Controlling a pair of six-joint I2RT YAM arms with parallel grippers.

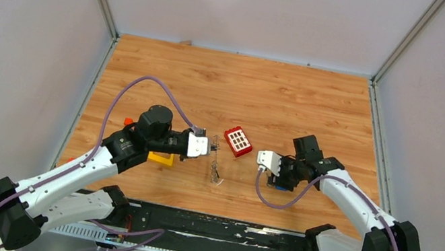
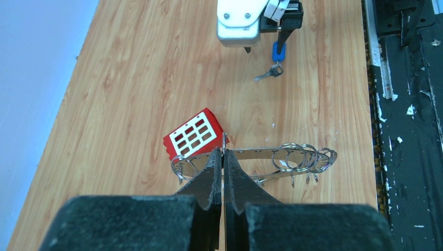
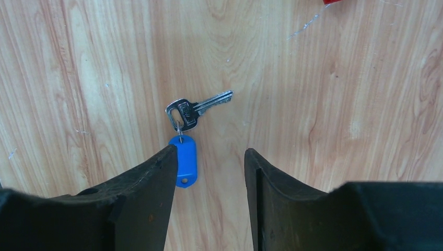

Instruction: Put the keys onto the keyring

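My left gripper (image 2: 223, 155) is shut on the keyring (image 2: 292, 157), a thin grey metal band hung with several small silvery rings, and holds it on edge above the table; it also shows in the top view (image 1: 216, 169) by the left gripper (image 1: 213, 146). The key with the blue head (image 3: 184, 159) and silvery blade (image 3: 197, 109) lies flat on the wood. My right gripper (image 3: 210, 151) is open just over it, the blue head beside its left finger (image 3: 156, 178). The key also shows in the left wrist view (image 2: 277, 53). The black-headed key is out of view.
A red block with white squares (image 2: 193, 137) lies just beyond the keyring, also in the top view (image 1: 238, 141). A yellow frame (image 1: 161, 157) sits under my left arm, with a small orange bit (image 1: 128, 121) behind it. White walls enclose the wooden table (image 1: 292, 103).
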